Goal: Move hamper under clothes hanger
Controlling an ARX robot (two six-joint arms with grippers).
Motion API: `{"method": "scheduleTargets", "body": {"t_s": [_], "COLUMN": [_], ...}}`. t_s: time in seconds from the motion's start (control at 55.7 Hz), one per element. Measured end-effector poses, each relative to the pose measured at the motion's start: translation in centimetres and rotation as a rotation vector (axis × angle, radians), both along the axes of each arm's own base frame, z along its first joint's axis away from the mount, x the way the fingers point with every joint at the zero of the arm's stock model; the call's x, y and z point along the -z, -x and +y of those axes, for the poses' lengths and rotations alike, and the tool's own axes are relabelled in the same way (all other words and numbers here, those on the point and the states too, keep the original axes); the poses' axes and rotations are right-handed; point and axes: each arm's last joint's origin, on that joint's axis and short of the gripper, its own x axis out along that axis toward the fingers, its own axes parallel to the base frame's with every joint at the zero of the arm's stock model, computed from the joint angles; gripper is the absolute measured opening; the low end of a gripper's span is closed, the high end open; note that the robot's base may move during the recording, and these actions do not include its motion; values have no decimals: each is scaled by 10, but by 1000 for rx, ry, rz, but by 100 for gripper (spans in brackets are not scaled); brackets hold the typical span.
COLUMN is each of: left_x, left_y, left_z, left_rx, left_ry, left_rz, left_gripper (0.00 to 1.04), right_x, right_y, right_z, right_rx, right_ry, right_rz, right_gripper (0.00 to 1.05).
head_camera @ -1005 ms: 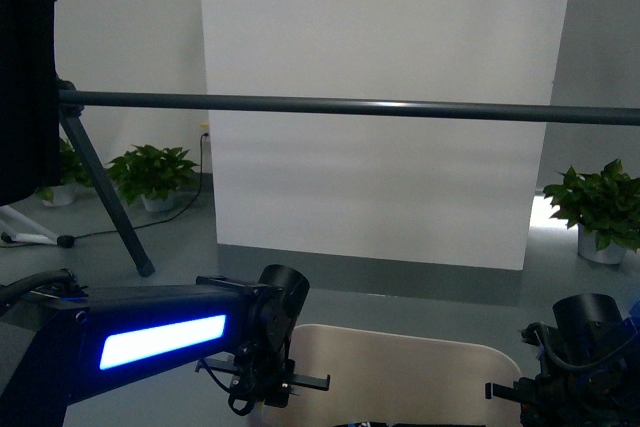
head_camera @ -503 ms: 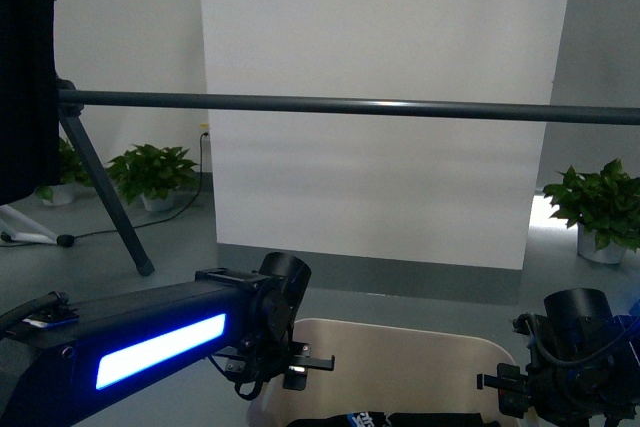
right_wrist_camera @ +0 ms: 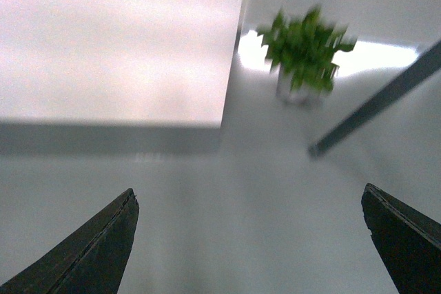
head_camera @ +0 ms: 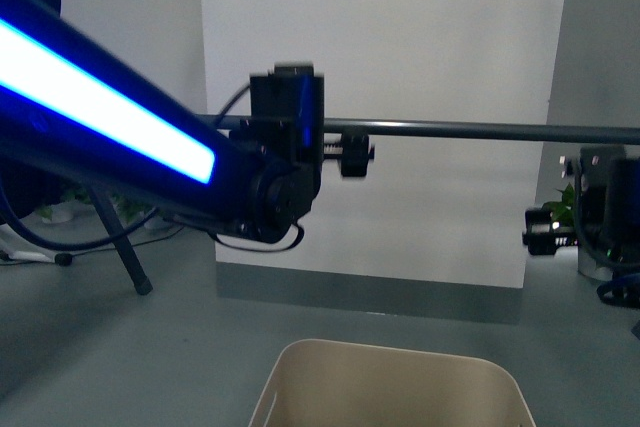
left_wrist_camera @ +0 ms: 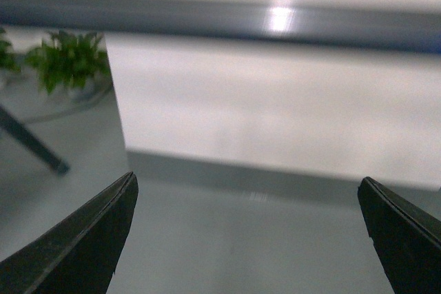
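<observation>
A white wall panel [head_camera: 385, 97] fills the far middle of the front view, standing on a grey floor [head_camera: 180, 347] that runs toward the near edge. Across it stretches the clothes hanger [head_camera: 480, 131], its long dark bar level from left to right, with one splayed leg [head_camera: 120, 247] slanting down to the floor at far left. The left arm [head_camera: 110, 117], dark with a bright blue-white light strip, reaches in from the upper left and ends at about the height of the bar. The hamper [head_camera: 390, 387] sits on the floor at the near middle, its beige rounded rim showing at the bottom edge, nearer than the bar and below it; whether it stands straight beneath the bar cannot be told.

The right arm [head_camera: 595, 217] shows at the right edge, a little below the bar. A potted plant [right_wrist_camera: 303, 46] stands on the floor at far right, and another plant [left_wrist_camera: 65, 67] at far left.

The left tool [left_wrist_camera: 248, 235] is spread wide, with nothing between its dark fingers [left_wrist_camera: 83, 246], the bar blurred beyond. The right tool [right_wrist_camera: 248, 239] is likewise spread wide and empty, its fingers [right_wrist_camera: 86, 249] over bare floor.
</observation>
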Motion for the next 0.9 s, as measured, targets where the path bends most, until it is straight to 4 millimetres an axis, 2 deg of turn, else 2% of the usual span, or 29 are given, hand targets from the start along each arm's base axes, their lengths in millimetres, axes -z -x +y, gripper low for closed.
{"method": "scheduleTargets", "body": {"t_s": [0.072, 0.144, 0.233, 0.305, 0.323, 0.359, 0.377, 0.431, 0.485, 0.503, 0.556, 0.574, 0.7, 0.772, 0.898], "left_x": [-36, -43, -27, -4, 8, 19, 30, 47, 54, 56, 56, 52, 32, 22, 34], "left_y": [27, 47, 57, 61, 65, 70, 77, 91, 101, 109, 119, 126, 156, 182, 214], "left_z": [-6, -15, -28, -30, -28, -26, -22, -10, 3, 13, 28, 38, 75, 97, 115], "left_rx": [31, 68, 109, 93, 96, 102, 107, 111, 107, 101, 93, 83, 52, 39, 60], "left_ry": [40, 72, 88, 58, 29, 6, -10, -33, -40, -42, -38, -33, -5, 11, 1], "left_rz": [-173, -265, -272, -130, -56, 4, 48, 107, 132, 139, 140, 131, 75, 36, 67], "left_gripper": [98, 98, 98, 91, 87, 84, 80, 73, 68, 64, 59, 55, 41, 28, 10], "right_x": [-44, -65, -63, -56, -50, -46, -38, -26, -20, -18, -17, -18, -28, -34, -29], "right_y": [20, 42, 55, 59, 59, 61, 65, 77, 88, 96, 107, 115, 144, 168, 198], "right_z": [15, 38, 57, 69, 71, 72, 73, 71, 68, 65, 61, 59, 50, 47, 46], "right_rx": [1, -21, -54, -97, -144, -187, -256, -312, -329, -328, -321, -318, -303, -303, -315], "right_ry": [61, 54, 41, 32, 25, 10, -11, -48, -75, -87, -98, -107, -121, -126, -129], "right_rz": [-189, -335, -404, -393, -349, -306, -218, -104, -60, -47, -40, -43, -80, -107, -95], "right_gripper": [97, 97, 97, 96, 94, 91, 87, 80, 75, 72, 66, 63, 48, 36, 18]}}
